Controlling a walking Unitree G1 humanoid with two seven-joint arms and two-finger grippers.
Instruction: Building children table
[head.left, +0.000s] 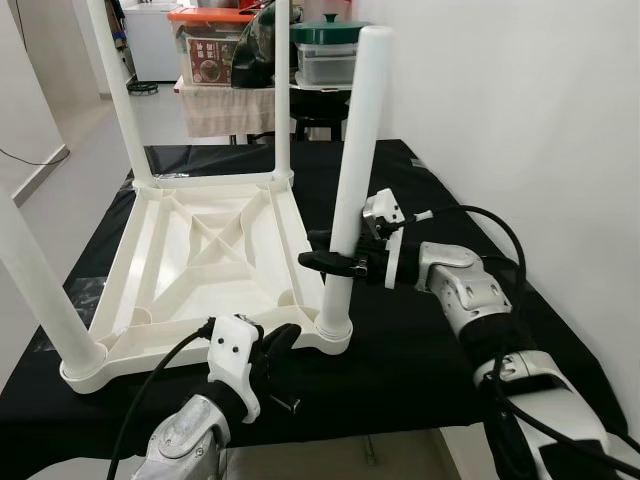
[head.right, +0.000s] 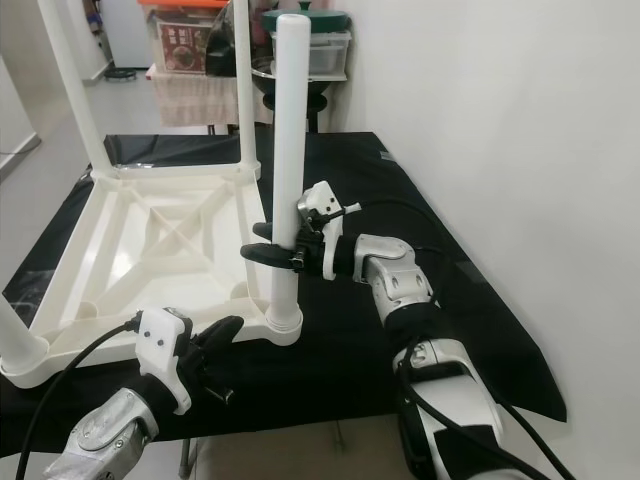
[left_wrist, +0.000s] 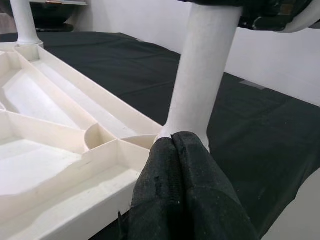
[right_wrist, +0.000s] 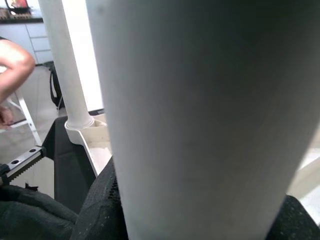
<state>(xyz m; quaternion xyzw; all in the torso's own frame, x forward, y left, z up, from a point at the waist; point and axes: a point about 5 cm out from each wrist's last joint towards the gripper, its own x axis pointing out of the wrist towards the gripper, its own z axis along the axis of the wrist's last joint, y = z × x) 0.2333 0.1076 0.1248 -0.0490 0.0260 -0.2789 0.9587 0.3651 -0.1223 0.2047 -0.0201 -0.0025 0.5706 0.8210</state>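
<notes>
place: home interior | cues: stacked storage boxes (head.left: 210, 45); green-lidded pot (head.left: 330, 30); tiled floor (head.left: 90, 170); white walls

We count one white table top (head.left: 200, 260) lying upside down on one black cloth (head.left: 420, 350), and four white legs stand up from it: one at the near right corner (head.left: 350, 190), one at the near left corner (head.left: 40, 290), and two at the far corners (head.left: 125, 100) (head.left: 282, 90). We see two robot grippers, the left gripper (head.left: 285, 340) and the right gripper (head.left: 322, 260), and each has two black fingers. Behind the table we count one green lid (head.left: 328, 32), one box with an orange lid (head.left: 210, 45), and in the right wrist view one person's arm (right_wrist: 12, 67).
</notes>
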